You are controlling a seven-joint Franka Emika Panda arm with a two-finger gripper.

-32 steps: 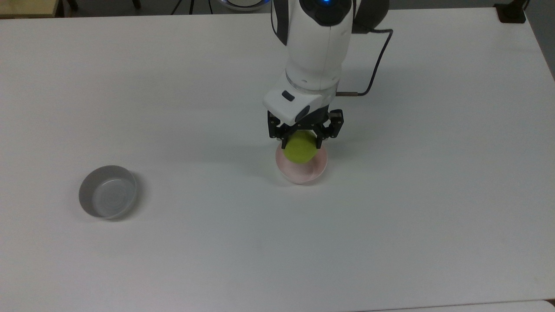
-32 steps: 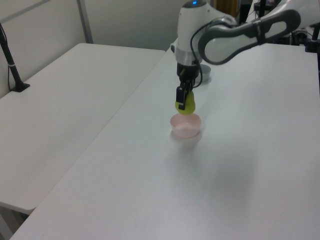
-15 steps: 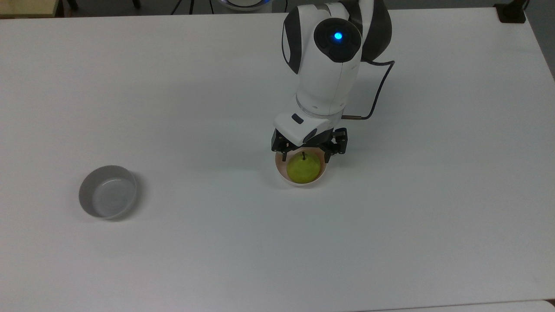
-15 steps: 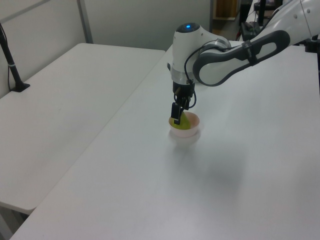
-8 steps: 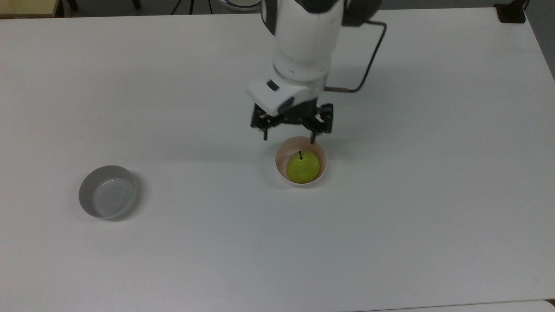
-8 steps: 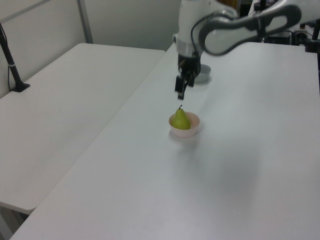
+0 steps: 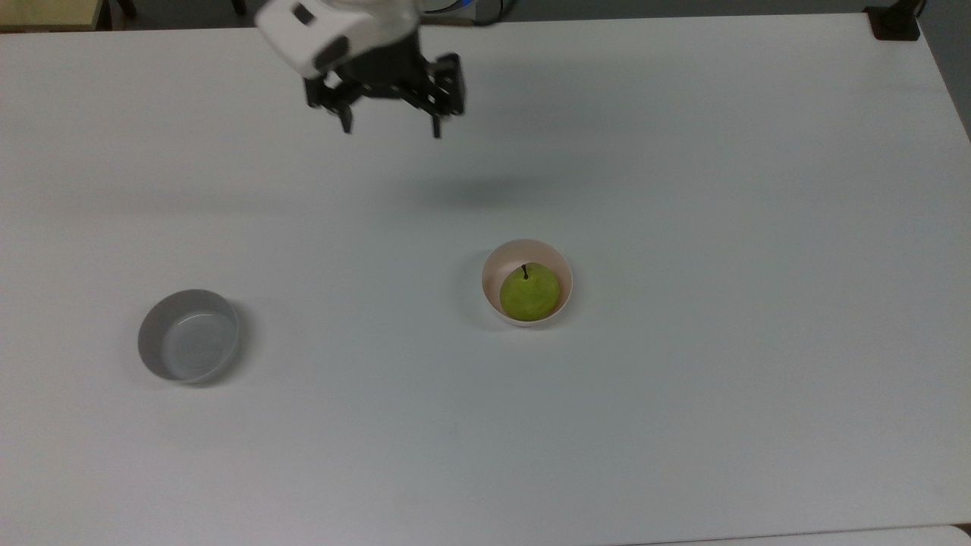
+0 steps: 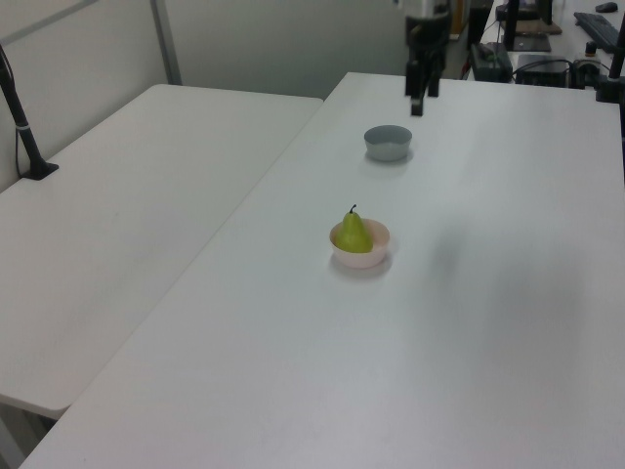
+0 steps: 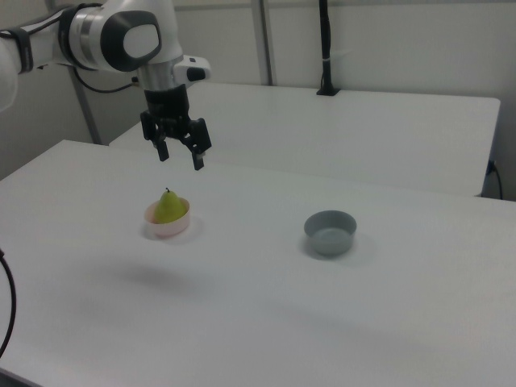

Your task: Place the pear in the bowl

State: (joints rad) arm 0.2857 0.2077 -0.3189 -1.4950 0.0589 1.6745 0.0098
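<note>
- While my gripper (image 7: 391, 125) hung high with fingers spread apart and nothing between them, the pear (image 7: 529, 293) sat upright in the pink bowl (image 7: 503, 265), stem up.
- Pear was well apart from my gripper, lower and toward the top view's right.
- Grey bowl (image 7: 189, 335) stood on the white table (image 7: 683, 417), far toward the top view's left.
</note>
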